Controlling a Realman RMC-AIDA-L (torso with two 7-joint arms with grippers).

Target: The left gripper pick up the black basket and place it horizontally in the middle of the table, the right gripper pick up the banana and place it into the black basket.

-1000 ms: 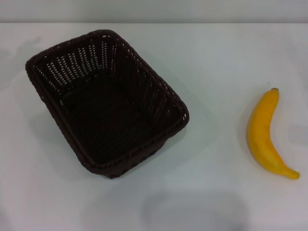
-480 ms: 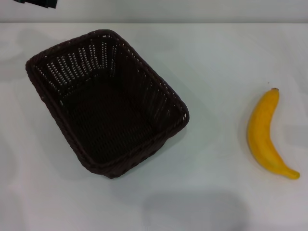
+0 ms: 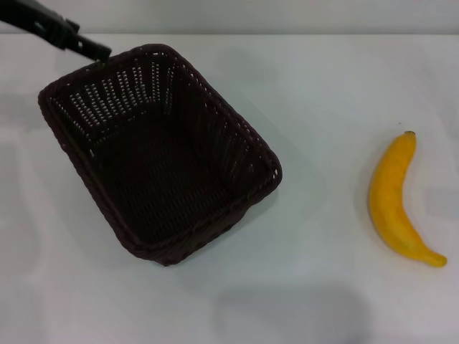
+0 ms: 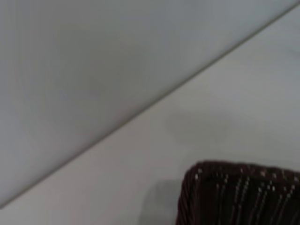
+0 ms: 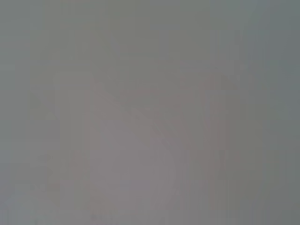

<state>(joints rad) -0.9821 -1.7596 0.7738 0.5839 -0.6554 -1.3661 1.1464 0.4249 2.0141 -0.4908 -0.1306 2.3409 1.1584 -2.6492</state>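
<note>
Head view: the black basket [image 3: 159, 154] sits on the white table [image 3: 323, 93], on the robot's left half, turned at an angle so that its long sides run diagonally from the far left toward the near middle. It stands upright with its open mouth facing up, and nothing lies inside it. Light shows through the slotted far wall. The banana [image 3: 396, 201] lies flat on the table well to the right of the basket, apart from it, with its dark stem tip pointing away from the robot and its curve bowing toward the basket.

The left gripper [image 3: 92, 49] reaches in from the far left corner of the view as a dark, thin arm tip. Its end sits just beside the basket's far left rim, above or at the braided edge; whether it touches the rim cannot be told. Whether its fingers are spread or closed cannot be told either, and nothing is seen in its hold.

In the left wrist view, one rounded corner of the black basket [image 4: 239, 194] shows with its perforated wall and braided rim, the table [image 4: 225, 117] spreading around it and a grey wall behind the table's far edge.

The right wrist view shows only a plain grey blur, and the right gripper appears in no view.
</note>
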